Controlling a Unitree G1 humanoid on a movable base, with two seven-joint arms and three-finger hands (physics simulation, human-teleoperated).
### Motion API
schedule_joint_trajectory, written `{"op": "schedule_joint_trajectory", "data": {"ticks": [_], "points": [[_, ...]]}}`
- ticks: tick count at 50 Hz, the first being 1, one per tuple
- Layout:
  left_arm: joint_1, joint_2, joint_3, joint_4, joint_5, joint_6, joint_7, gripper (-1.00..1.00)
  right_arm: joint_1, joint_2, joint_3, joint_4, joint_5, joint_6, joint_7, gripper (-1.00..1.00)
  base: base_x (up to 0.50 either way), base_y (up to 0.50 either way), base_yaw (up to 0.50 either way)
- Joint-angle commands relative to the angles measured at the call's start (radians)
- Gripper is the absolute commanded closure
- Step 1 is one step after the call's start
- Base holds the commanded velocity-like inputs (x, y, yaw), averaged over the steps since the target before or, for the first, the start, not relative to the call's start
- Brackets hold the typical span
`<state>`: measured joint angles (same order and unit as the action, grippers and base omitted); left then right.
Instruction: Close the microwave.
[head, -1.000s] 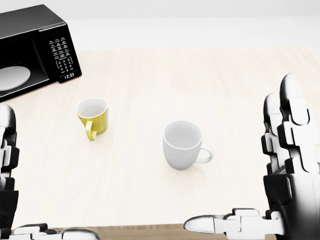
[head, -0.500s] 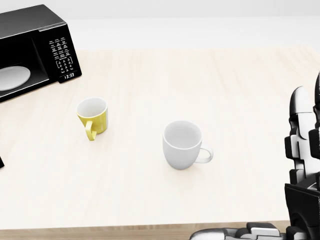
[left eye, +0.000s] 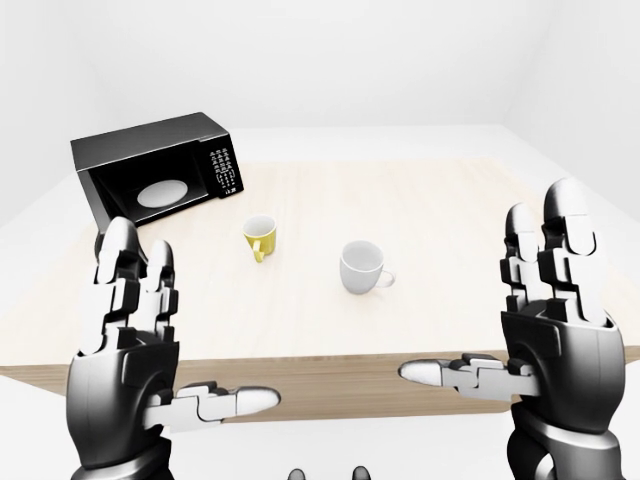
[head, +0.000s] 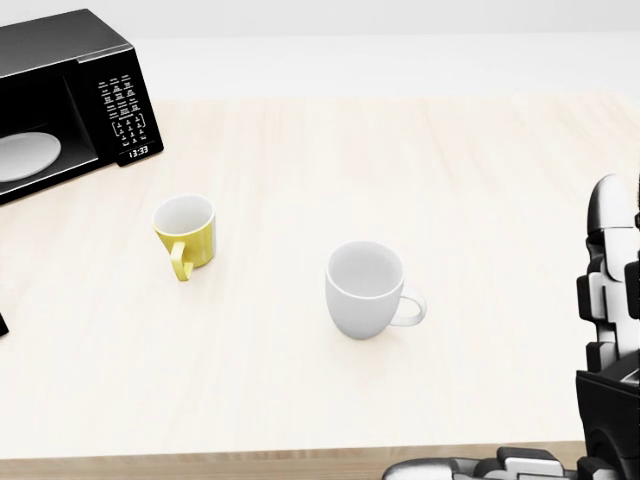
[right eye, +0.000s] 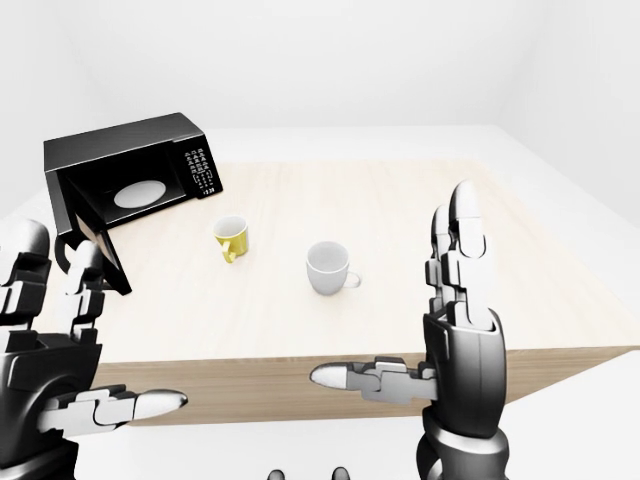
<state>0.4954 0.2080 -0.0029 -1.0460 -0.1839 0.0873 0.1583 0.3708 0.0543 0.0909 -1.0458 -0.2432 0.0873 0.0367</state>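
Black microwave (right eye: 130, 180) with door (right eye: 95, 238) swung open, yellow mug (head: 186, 235) left of white mug (head: 366, 290) on wooden table (head: 450, 200), left hand (left eye: 130, 375) and right hand (left eye: 550, 340) raised, fingers spread, empty.

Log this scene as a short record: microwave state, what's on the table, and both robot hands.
microwave: black, at the table's upper left in the right-eye view, door swung open, white plate inside
table: light wood, carries the microwave and two mugs
yellow mug: right of and below the microwave in the head view
white mug: right of the yellow mug, handle pointing right
left robot hand: open, raised, touching nothing
right robot hand: open, raised, touching nothing
task status: door not yet closed
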Motion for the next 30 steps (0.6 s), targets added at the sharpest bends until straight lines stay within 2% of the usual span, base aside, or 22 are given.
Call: {"op": "schedule_joint_trajectory", "data": {"ticks": [1,20,30], "points": [[0.012,0.038,-0.01,-0.001,-0.027,0.0,0.026,-1.0,0.004,0.001,0.003,-0.001,-0.014,0.0,0.002,-1.0,0.0,0.0,0.0],[0.011,0.104,-0.019,-0.001,-0.084,0.0,0.074,-1.0,0.007,0.005,0.01,-0.001,-0.043,0.0,0.002,-1.0,0.0,0.5,0.0],[0.01,0.101,-0.017,-0.001,-0.082,0.0,0.07,-1.0,0.018,-0.008,0.025,-0.001,-0.05,0.0,-0.009,-1.0,0.0,0.5,0.0]]}}
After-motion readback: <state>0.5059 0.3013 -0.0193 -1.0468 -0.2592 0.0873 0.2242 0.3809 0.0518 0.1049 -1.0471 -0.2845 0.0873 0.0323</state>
